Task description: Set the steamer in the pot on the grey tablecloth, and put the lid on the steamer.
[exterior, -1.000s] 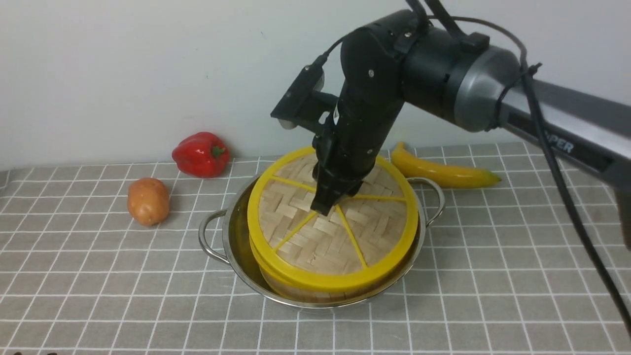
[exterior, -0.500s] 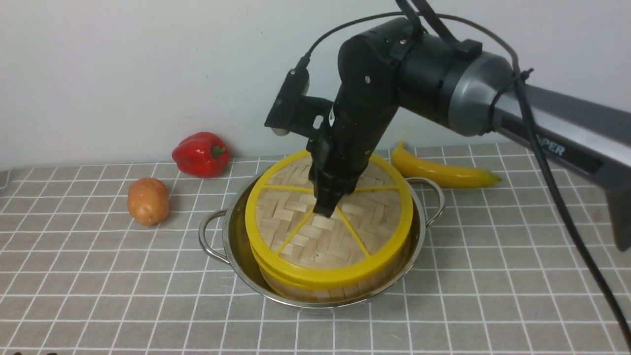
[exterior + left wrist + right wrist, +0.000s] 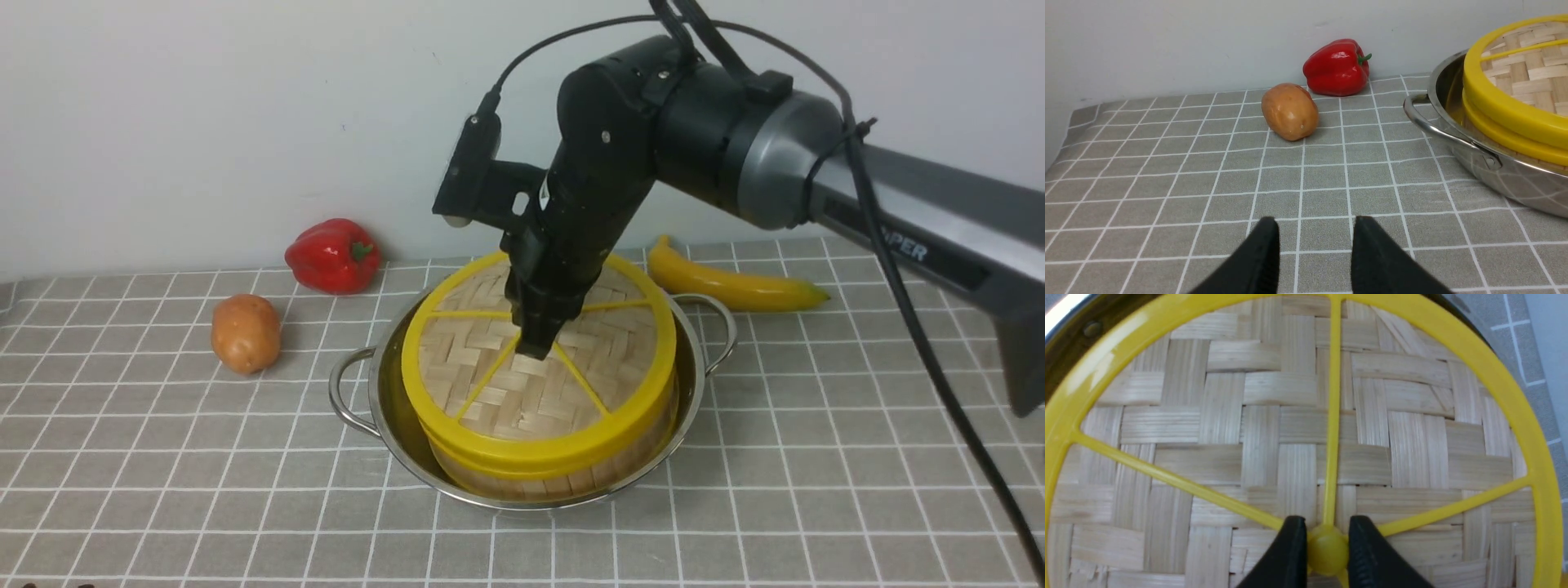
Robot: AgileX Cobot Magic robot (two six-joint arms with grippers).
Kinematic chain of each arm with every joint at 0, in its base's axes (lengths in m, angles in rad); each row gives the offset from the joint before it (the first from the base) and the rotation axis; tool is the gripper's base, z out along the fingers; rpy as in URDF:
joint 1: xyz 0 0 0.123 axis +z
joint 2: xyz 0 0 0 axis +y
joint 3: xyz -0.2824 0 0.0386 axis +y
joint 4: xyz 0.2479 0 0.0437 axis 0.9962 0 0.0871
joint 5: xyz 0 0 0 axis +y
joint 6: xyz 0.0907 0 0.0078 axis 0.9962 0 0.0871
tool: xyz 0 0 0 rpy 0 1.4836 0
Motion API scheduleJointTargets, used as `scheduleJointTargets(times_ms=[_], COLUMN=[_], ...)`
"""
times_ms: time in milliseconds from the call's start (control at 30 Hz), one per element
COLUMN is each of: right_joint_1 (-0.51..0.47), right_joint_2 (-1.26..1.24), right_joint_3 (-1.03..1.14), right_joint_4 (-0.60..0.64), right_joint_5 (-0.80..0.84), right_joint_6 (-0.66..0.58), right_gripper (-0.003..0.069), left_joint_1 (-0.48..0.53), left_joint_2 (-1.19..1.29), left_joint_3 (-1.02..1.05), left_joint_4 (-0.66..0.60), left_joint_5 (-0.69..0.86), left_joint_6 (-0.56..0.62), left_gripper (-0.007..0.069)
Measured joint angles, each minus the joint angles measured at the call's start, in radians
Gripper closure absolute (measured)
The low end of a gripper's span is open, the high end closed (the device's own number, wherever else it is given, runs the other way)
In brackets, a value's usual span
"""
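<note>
Lid (image 3: 539, 384) knob (image 3: 1327, 549) pinched tight btwn right jaws; lid sits on steamer (image 3: 531, 478), which stands inside pot (image 3: 384, 408) on grey tablecloth (image 3: 816, 457). Left jaws apart, empty, low over cloth w/ potato (image 3: 1290, 111) & red pepper (image 3: 1337, 67) beyond. Banana (image 3: 735, 286) lies behind pot, near wall

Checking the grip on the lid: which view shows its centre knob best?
The right wrist view: the knob sits in close-up between the jaws of the right gripper, on the lid. In the front view the gripper hides the knob; the left wrist view shows only one edge of the lid.
</note>
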Motion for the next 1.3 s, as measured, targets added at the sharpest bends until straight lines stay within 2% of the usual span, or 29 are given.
scheduleJointTargets(times_ms=[600, 667, 700, 733, 833, 900, 1033, 1167, 1300], right_joint_1=[0.0, 0.0, 0.0, 0.0, 0.0, 0.0, 0.0, 0.0, 0.0], right_joint_2=[0.021, 0.021, 0.021, 0.022, 0.022, 0.022, 0.014, -0.026, -0.085], right_joint_3=[-0.001, -0.001, -0.001, -0.001, -0.01, -0.023, -0.088, -0.195, -0.31], right_joint_4=[0.0, 0.0, 0.0, -0.001, -0.004, -0.008, -0.018, -0.069, -0.155], right_joint_5=[-0.02, -0.022, -0.03, -0.034, -0.032, -0.027, -0.019, 0.009, 0.071], right_joint_6=[-0.027, -0.027, -0.027, -0.027, -0.027, -0.027, -0.018, 0.059, 0.221], right_gripper=[0.0515, 0.049, 0.0466, 0.0386, 0.0242, 0.0174, 0.0113, 0.0124, 0.022], left_joint_1=[0.0, 0.0, 0.0, 0.0, 0.0, 0.0, 0.0, 0.0, 0.0], left_joint_2=[0.0, 0.0, 0.0, 0.0, 0.0, 0.0, 0.0, -0.001, -0.001], left_joint_3=[0.0, 0.0, 0.0, 0.0, 0.0, 0.0, 0.0, 0.0, 0.0], left_joint_4=[0.0, 0.0, 0.0, 0.0, 0.0, 0.0, 0.0, 0.0, 0.0], left_joint_5=[0.0, 0.0, 0.0, 0.0, 0.0, 0.0, 0.0, 0.0, 0.0], left_joint_6=[0.0, 0.0, 0.0, 0.0, 0.0, 0.0, 0.0, 0.0, 0.0], left_gripper=[0.0382, 0.0382, 0.0382, 0.0382, 0.0382, 0.0382, 0.0382, 0.0382, 0.0382])
